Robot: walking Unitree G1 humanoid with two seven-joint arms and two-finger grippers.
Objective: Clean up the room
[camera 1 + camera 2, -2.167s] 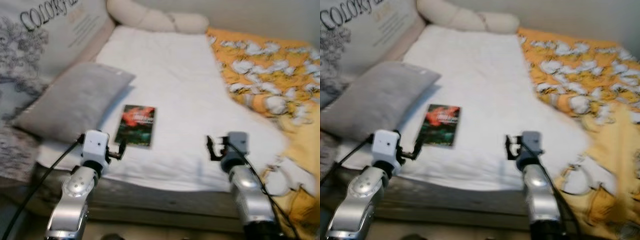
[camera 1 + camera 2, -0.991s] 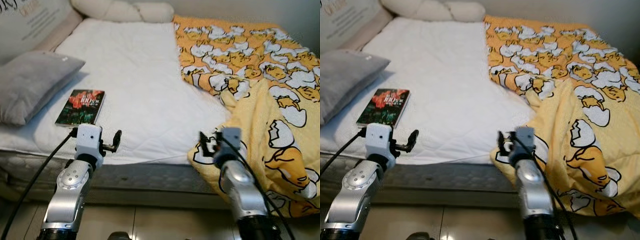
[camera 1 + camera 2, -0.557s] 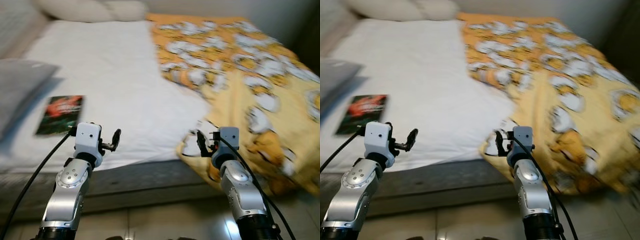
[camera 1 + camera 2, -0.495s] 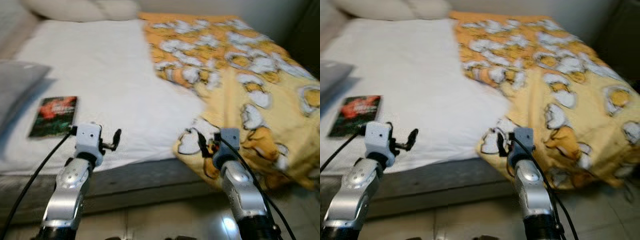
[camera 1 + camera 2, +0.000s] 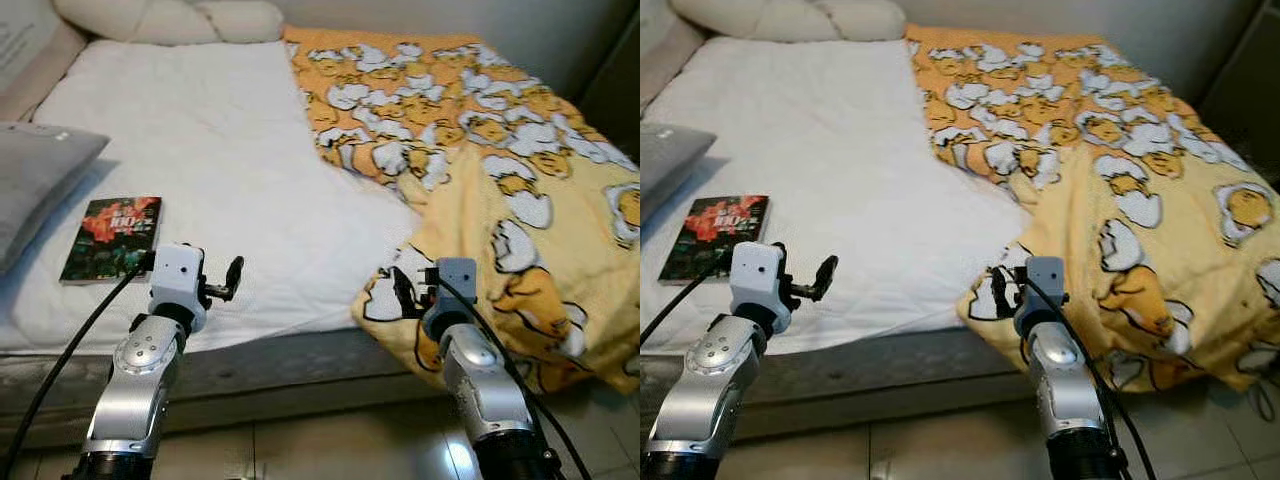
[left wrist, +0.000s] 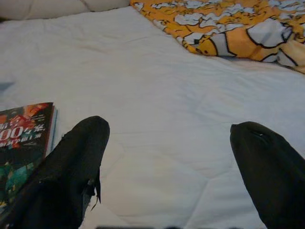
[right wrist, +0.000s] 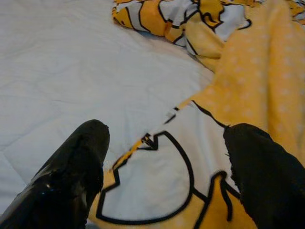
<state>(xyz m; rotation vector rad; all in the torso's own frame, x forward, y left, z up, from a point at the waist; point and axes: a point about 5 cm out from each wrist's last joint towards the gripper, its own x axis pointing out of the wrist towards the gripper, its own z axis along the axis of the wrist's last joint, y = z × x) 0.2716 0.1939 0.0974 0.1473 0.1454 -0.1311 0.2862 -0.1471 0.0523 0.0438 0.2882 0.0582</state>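
You're looking down from head height at the bed (image 5: pixel 220 130). Both wrist cameras sit low and close: left over white sheet, right at the blanket (image 7: pixel 248 81) edge.

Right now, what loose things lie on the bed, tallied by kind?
Grey rectangular pillow: 1
Cream bolster cushions at the head: 2
Dark paperback book with a red cover picture: 1
Yellow egg-print blanket: 1
Total: 5

White sheet (image 5: pixel 220 150); yellow-orange blanket (image 5: pixel 480 140) printed with white egg cartoons; grey pillow (image 5: pixel 35 185); dark book (image 5: pixel 110 238) with red cover.
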